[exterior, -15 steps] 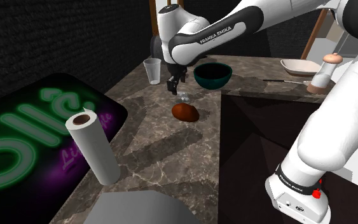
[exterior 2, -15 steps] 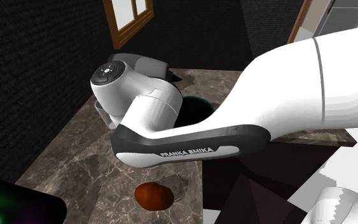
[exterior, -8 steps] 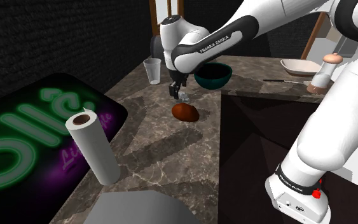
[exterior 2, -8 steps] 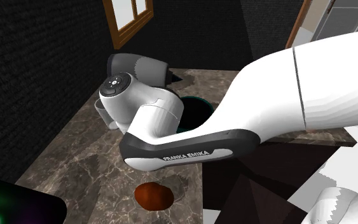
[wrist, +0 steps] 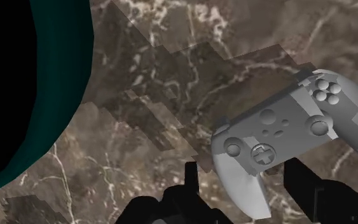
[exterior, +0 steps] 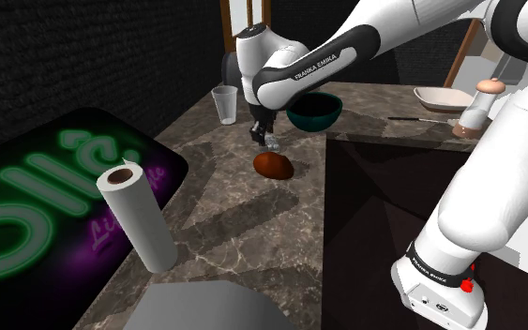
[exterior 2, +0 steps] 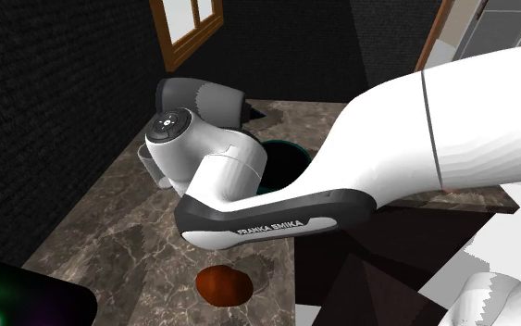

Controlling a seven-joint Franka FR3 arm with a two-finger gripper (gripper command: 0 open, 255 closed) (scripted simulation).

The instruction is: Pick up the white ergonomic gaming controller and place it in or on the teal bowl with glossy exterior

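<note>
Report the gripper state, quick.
Gripper: open, jaws either side of one handle of the pale grey controller, not clasping it.

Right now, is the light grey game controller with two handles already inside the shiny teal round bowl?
No, the light grey game controller lies on the brown marbled counter beside the teal bowl, outside its rim.

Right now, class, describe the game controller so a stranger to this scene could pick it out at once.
Find the dark marble counter, then the teal bowl at its far end. Close by the bowl, next to a brown rounded lump, lies the controller: pale grey, two-horned, studded with buttons and sticks.
</note>
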